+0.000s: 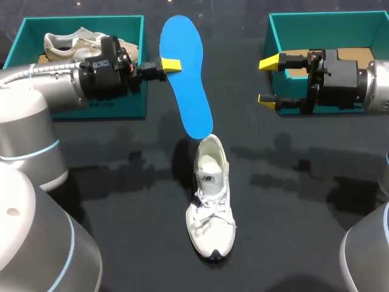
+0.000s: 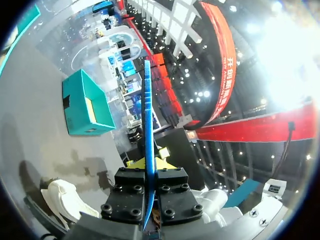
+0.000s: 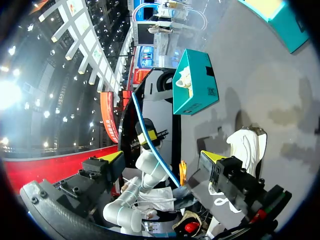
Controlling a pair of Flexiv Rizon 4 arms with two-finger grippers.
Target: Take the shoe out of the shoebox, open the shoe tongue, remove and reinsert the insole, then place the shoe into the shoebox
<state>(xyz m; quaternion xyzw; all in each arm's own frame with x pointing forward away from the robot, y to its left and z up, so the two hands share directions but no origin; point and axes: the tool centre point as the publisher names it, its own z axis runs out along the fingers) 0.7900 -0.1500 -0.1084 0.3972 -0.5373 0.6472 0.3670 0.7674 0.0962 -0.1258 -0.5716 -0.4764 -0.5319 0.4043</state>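
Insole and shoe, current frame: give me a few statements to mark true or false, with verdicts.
1. The left gripper is shut on the blue insole. True.
2. The white shoe lies inside the right shoebox. False: it sits on the table, outside both boxes.
3. The right gripper is open and holds nothing. True.
4. The left shoebox is empty. False: another shoe lies in it.

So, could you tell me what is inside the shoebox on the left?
A second pale shoe lies in the left shoebox; the left arm covers the box's near half, so that part cannot be seen.
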